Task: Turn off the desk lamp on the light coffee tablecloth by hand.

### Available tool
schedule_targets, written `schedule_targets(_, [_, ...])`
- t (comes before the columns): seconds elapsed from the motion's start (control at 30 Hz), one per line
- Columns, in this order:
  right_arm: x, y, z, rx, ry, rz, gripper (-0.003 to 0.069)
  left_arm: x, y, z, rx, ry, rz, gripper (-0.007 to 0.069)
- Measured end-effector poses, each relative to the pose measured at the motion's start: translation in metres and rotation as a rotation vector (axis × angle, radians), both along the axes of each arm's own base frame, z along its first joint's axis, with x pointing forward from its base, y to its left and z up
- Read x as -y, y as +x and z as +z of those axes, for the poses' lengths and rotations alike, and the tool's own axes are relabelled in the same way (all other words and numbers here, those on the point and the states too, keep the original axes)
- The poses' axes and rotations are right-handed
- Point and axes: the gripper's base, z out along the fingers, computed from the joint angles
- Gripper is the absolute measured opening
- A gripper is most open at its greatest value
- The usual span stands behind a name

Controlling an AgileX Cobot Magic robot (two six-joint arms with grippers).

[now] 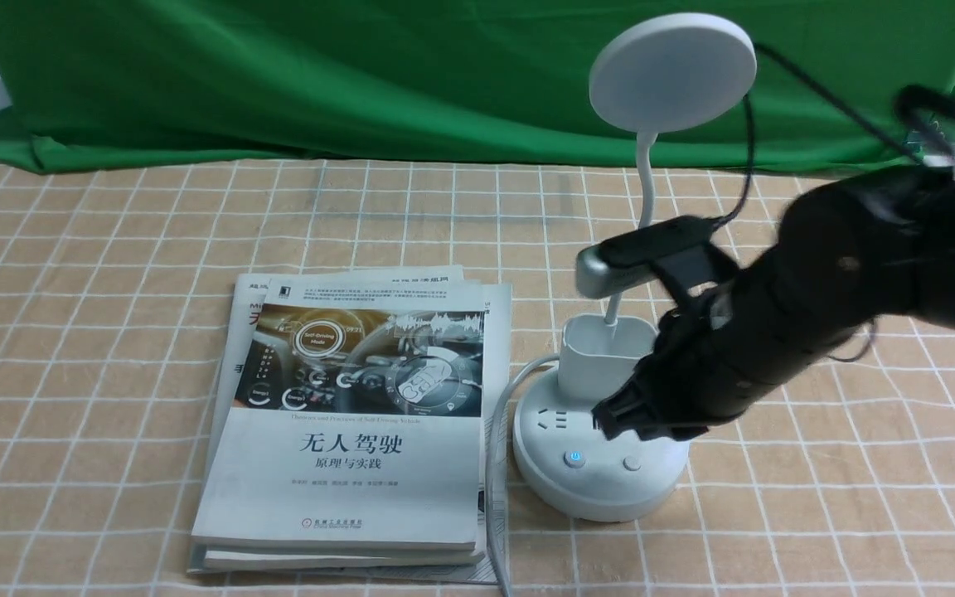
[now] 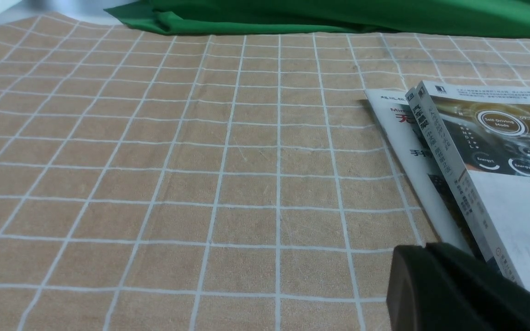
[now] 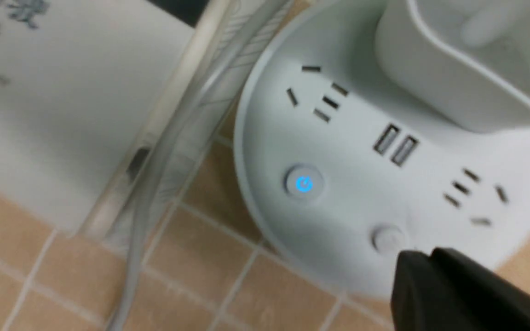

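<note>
Pressed together, the fingers of the robot's right gripper hung over the base of a white desk lamp, right of center in the frame; whether they touched it could not be told. The dark right arm reached in from the right edge, slightly blurred. The lamp's disc head stood at upper right of center, above a thin curved neck and a cup. On the round base, one button glowed blue, beside a plain one. A gray cord ran between the lamp and stacked books at lower center-left. The left gripper, its fingers also closed together, showed at the frame's lower left corner. Beneath lay a tan checked tablecloth; green cloth hung across the top.
</note>
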Motion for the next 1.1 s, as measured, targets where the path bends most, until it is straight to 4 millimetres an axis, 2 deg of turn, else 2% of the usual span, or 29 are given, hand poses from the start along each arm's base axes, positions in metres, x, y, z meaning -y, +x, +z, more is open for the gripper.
schedule_targets(0.03, [0.006, -0.009, 0.011, 0.027, 0.017, 0.000, 0.0036, 0.000, 0.000, 0.000, 0.000, 0.000, 0.000, 0.0004])
schedule_targets(0.2, [0.031, -0.050, 0.040, 0.119, 0.072, -0.001, 0.0038, 0.000, 0.000, 0.000, 0.000, -0.001, 0.000, 0.0004])
schedule_targets(0.3, [0.044, -0.071, 0.049, 0.182, 0.108, -0.004, 0.0043, 0.000, 0.000, 0.000, 0.000, -0.001, 0.000, 0.0004])
schedule_targets(0.43, [0.060, -0.096, 0.050, 0.199, 0.135, -0.027, 0.0048, 0.000, 0.000, 0.000, 0.000, -0.001, 0.000, 0.0004])
schedule_targets(0.6, [0.068, -0.109, 0.061, 0.260, 0.176, -0.032, 0.0059, 0.000, 0.000, 0.000, 0.000, -0.001, 0.000, 0.0004])
schedule_targets(0.73, [0.070, -0.111, 0.068, 0.321, 0.199, -0.031, 0.0064, 0.000, 0.000, 0.000, 0.000, -0.001, 0.000, 0.0004])
schedule_targets(0.83, [0.072, -0.112, 0.073, 0.359, 0.205, -0.024, 0.0041, 0.000, 0.000, 0.000, 0.000, -0.001, 0.000, 0.0004])
schedule_targets(0.97, [0.081, -0.118, 0.075, 0.430, 0.211, -0.029, 0.0027, 0.000, 0.000, 0.000, -0.001, -0.001, 0.000, 0.0004])
schedule_targets(1.1, [0.103, -0.129, 0.061, 0.538, 0.237, -0.104, 0.0027, 0.000, 0.000, 0.000, -0.001, -0.002, 0.000, 0.0004])
